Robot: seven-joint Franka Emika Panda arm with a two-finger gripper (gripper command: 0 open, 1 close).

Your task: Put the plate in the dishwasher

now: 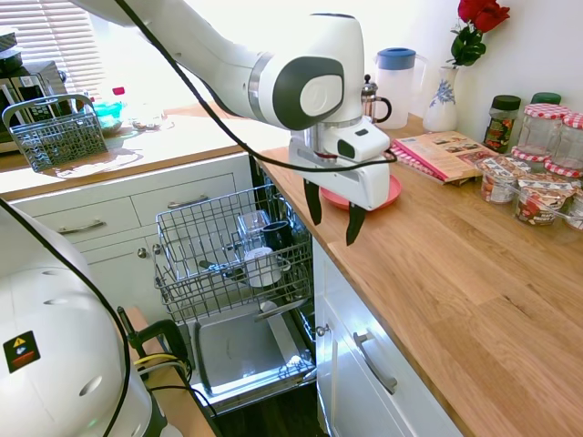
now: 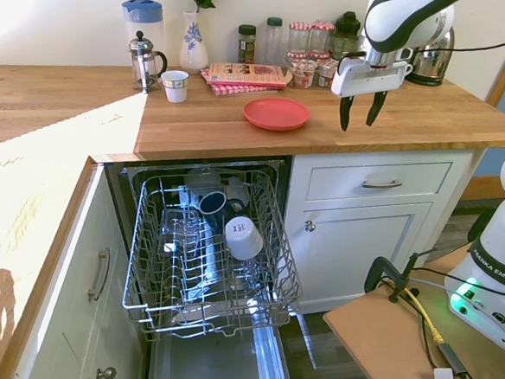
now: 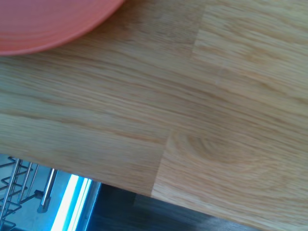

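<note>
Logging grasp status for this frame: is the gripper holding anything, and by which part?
Nothing is held. The gripper hangs above the wooden counter with its jaws open and empty; the coral-red plate lies flat on the counter beside it, untouched.

Matt plate [image 2: 276,113], wood-grain countertop [image 2: 414,114]

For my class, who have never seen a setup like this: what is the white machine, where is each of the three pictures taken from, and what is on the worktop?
The white machine is a robot arm ending in a gripper with two open fingers, holding nothing. Two pictures come from cameras on opposite sides of the kitchen; the close one comes from a camera on the arm's wrist. On the wooden worktop lies a red plate, beside the gripper and untouched. Below, the dishwasher stands open, its wire rack pulled out with cups inside.
</note>
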